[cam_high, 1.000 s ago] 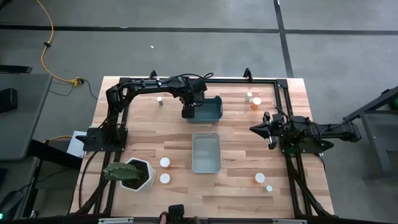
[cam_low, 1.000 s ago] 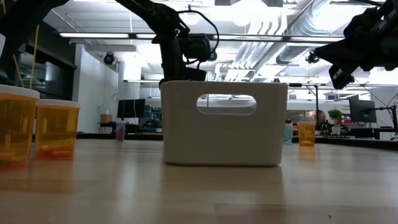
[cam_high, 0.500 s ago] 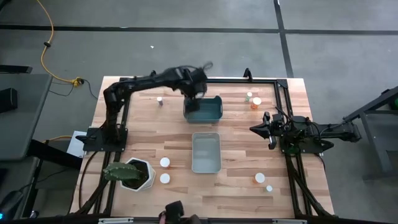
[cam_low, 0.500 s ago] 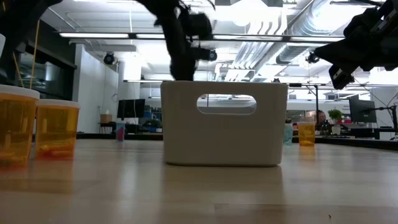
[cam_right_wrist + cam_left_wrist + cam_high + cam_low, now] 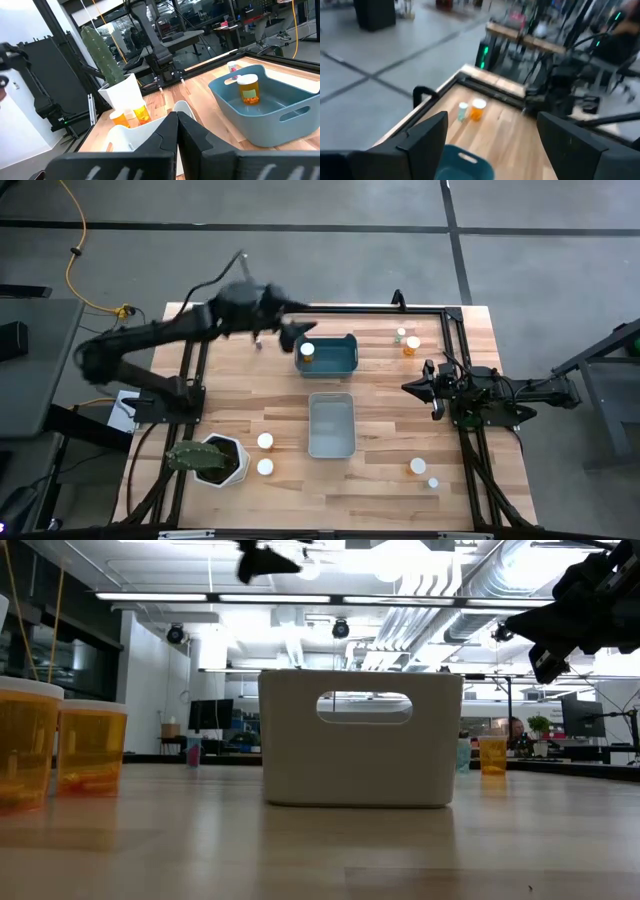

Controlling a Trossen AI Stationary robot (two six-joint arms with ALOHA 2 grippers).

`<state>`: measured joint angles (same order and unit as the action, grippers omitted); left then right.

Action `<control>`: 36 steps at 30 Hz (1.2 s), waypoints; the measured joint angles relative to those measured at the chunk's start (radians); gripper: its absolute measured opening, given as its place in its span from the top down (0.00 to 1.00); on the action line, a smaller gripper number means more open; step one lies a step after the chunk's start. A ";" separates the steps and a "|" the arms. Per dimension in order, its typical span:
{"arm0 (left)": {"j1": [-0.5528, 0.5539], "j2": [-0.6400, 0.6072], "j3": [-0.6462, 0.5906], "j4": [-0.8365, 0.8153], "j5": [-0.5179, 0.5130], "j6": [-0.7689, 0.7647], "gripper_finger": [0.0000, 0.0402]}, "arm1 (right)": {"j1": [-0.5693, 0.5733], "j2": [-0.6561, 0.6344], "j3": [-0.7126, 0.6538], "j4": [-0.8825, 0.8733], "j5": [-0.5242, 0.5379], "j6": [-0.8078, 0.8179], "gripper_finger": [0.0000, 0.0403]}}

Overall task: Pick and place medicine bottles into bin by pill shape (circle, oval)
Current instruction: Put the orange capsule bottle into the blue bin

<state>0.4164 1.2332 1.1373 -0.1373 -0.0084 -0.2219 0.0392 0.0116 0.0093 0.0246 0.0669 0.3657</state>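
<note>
High view: bottle stands in blue bin; left gripper just beside it, jaws wide, empty. Right gripper shut, parked. Next pick: centre jaws over cap, descend straight.

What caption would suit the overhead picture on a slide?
An amber bottle stands in the blue bin; the open left gripper is beside it, the right gripper shut.

From above, the left arm reaches across the table's far side, its gripper just beside the blue bin, where one amber bottle stands inside. The right gripper waits at the right edge. A grey bin sits mid-table.
</note>
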 joint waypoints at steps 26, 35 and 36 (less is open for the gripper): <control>-0.201 -0.559 -0.579 0.341 -0.203 -0.039 0.27 | 0.000 0.213 0.143 0.546 0.410 0.106 0.98; -0.201 -0.571 -0.579 0.336 -0.179 -0.030 0.27 | 0.000 0.514 0.478 0.097 0.477 0.068 0.68; -0.201 -0.571 -0.579 0.336 -0.179 -0.029 0.27 | 0.000 0.534 0.512 0.036 0.502 0.083 0.64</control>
<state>0.2150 0.6621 0.5583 0.1986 -0.1875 -0.2512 0.0391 0.5454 0.5216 0.0601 0.5690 0.4482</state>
